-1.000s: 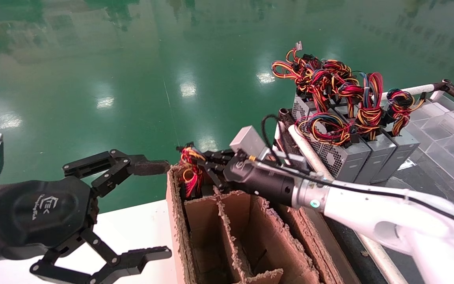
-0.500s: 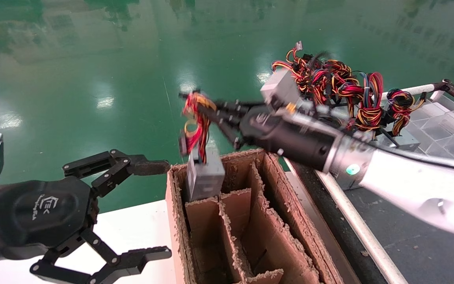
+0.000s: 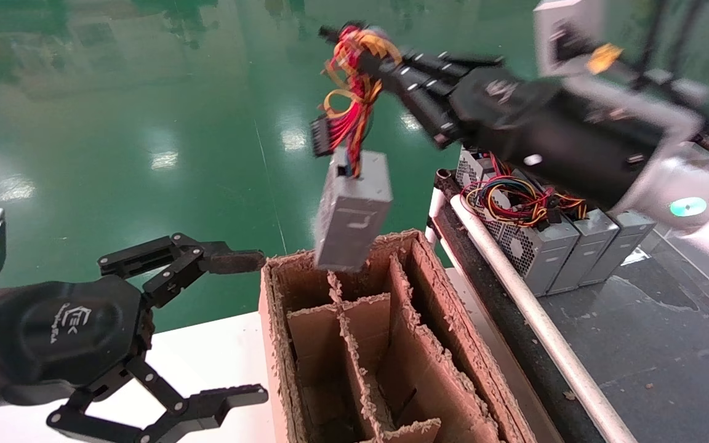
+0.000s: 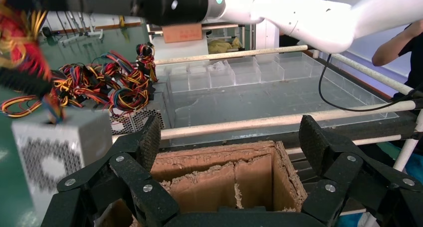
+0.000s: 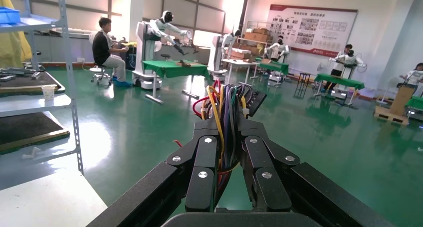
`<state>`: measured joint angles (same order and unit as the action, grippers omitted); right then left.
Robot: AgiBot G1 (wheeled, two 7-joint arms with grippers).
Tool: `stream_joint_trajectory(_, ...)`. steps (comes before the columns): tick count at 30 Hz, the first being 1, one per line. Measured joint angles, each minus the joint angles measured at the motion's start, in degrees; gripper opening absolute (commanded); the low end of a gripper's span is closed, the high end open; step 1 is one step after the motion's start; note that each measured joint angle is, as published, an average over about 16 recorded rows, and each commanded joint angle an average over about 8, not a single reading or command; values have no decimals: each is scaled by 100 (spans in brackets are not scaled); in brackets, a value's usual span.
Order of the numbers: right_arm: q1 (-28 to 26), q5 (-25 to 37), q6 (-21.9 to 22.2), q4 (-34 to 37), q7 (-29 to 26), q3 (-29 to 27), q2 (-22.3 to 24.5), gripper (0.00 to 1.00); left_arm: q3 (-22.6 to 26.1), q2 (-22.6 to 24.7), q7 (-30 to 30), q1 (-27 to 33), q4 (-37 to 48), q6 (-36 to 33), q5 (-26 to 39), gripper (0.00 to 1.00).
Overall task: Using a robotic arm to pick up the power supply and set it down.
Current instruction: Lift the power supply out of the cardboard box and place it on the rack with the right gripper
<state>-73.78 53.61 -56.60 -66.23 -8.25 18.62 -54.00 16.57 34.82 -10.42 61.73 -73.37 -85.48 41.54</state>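
Note:
The grey power supply hangs in the air by its red and yellow wire bundle, its lower end just above the far rim of the cardboard box. My right gripper, on the white robotic arm, is shut on those wires high above the box. In the right wrist view the wires run between the closed fingers of the right gripper. The left wrist view shows the power supply beside the box. My left gripper stays open and empty to the left of the box.
The cardboard box has several compartments split by frayed dividers. A row of alike grey units with loose wires stands behind a white rail on the right. Clear plastic bins lie beyond. A white table carries the box.
My right gripper has risen and swung right, pulling the power supply by its wires up out of the box's far-left compartment until it hangs above the rim. The left gripper has not moved.

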Motion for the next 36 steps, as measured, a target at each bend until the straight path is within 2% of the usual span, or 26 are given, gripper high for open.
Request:
stream_joint_trajectory(8,207,-280,-180,-444,-375,-319,846,0,3,-1,1,1,0,1,-2,100)
stream_joint_trajectory(18,894,-672,-491,-720,-667,-752,1987,0,6,-3,3,1,0,3,-4,100)
stream_joint_trajectory(27,1722,-1028,-583,-621,-617,-1240,2812,0,9,-4,5,2,0,4,-6,100)
stream_joint_trajectory(36,2590,-1427,-593,-204,-357,-1858,3369,0,12,-5,6,3,0,5,-8,100)
